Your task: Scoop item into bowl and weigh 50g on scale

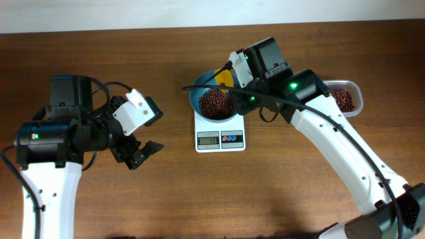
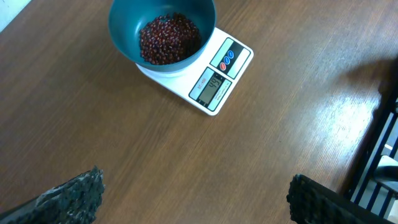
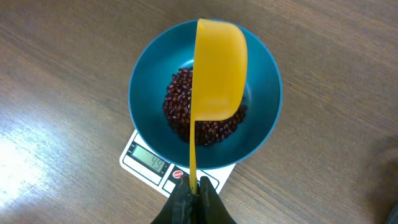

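Note:
The teal bowl (image 1: pixel 199 93) sits on the white scale (image 1: pixel 220 139) and holds a heap of dark red-brown beans (image 1: pixel 215 103). In the right wrist view the bowl (image 3: pixel 146 93), beans (image 3: pixel 177 102) and scale (image 3: pixel 146 163) show; the display reads 49. My right gripper (image 3: pixel 197 190) is shut on the handle of a yellow scoop (image 3: pixel 217 68), tilted on its side over the bowl; it also shows overhead (image 1: pixel 226 78). My left gripper (image 1: pixel 141 150) is open and empty over bare table left of the scale. The left wrist view shows the bowl (image 2: pixel 124 28), beans (image 2: pixel 169 38) and scale (image 2: pixel 217 84).
A clear plastic tub (image 1: pixel 357 99) with more beans (image 1: pixel 340 99) stands at the right, partly hidden by my right arm. A dark frame shows at the right edge of the left wrist view (image 2: pixel 379 149).

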You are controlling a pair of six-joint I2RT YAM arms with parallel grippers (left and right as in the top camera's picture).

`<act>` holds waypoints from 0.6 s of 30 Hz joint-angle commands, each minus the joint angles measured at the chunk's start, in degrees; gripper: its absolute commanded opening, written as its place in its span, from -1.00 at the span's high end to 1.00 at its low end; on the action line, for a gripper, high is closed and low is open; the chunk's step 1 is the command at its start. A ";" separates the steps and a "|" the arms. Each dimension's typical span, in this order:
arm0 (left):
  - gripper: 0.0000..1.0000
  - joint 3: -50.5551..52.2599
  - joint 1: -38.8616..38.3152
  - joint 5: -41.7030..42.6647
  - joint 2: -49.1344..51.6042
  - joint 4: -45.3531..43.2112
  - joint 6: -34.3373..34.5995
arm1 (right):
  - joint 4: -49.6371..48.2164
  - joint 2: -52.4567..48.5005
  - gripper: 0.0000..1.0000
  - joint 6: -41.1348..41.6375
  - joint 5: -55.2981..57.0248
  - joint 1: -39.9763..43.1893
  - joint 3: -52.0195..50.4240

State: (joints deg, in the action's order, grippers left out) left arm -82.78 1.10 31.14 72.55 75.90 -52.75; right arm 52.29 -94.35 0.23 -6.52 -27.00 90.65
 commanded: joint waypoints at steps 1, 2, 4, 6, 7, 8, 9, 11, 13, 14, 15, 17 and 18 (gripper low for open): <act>-0.97 -0.42 0.31 1.01 -0.13 0.07 -0.70 | -0.24 -0.26 0.92 0.74 -1.01 -0.37 1.46; -0.97 -0.42 0.31 1.01 -0.13 0.07 -0.70 | 0.28 -0.42 0.92 0.70 -0.24 -0.33 1.38; -0.97 -0.42 0.28 1.01 -0.13 0.07 -0.70 | 0.24 -0.68 0.92 0.74 -1.05 0.02 1.40; -0.97 -0.42 0.31 1.01 -0.13 0.07 -0.70 | 0.24 -0.76 0.92 0.92 0.55 0.02 1.40; -0.97 -0.42 0.31 1.01 -0.13 0.07 -0.70 | -0.76 -0.66 0.92 1.75 -0.59 0.00 1.84; -0.97 -0.42 0.31 1.01 -0.13 0.07 -0.70 | -1.77 -0.24 0.92 2.43 -0.98 -0.09 2.51; -0.98 -0.42 0.31 1.01 -0.13 0.07 -0.70 | -1.25 -0.11 0.92 2.29 1.20 -0.15 2.54; -0.98 -0.42 0.31 1.01 -0.13 0.07 -0.70 | 1.36 -0.90 0.92 1.99 3.23 0.11 2.29; -0.98 -0.42 0.31 1.01 -0.13 0.07 -0.70 | 0.59 -0.74 0.92 2.01 0.72 0.02 2.29; -0.97 -0.42 0.31 1.01 -0.13 0.07 -0.70 | 0.66 -0.74 0.92 1.99 0.74 0.02 2.29; -0.97 -0.42 0.31 1.01 -0.13 0.07 -0.70 | 0.61 -0.74 0.92 2.01 0.74 0.02 2.29; -0.97 -0.42 0.31 1.01 -0.13 0.07 -0.70 | 0.59 -0.74 0.92 2.01 -0.55 0.02 2.29; -0.97 -0.42 0.28 1.01 -0.13 0.07 -0.70 | 0.46 -0.74 0.92 2.01 -1.73 0.13 2.29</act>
State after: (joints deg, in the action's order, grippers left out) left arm -82.78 1.10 31.14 72.55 75.90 -52.77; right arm 53.15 -94.89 1.72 -5.76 -26.98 91.81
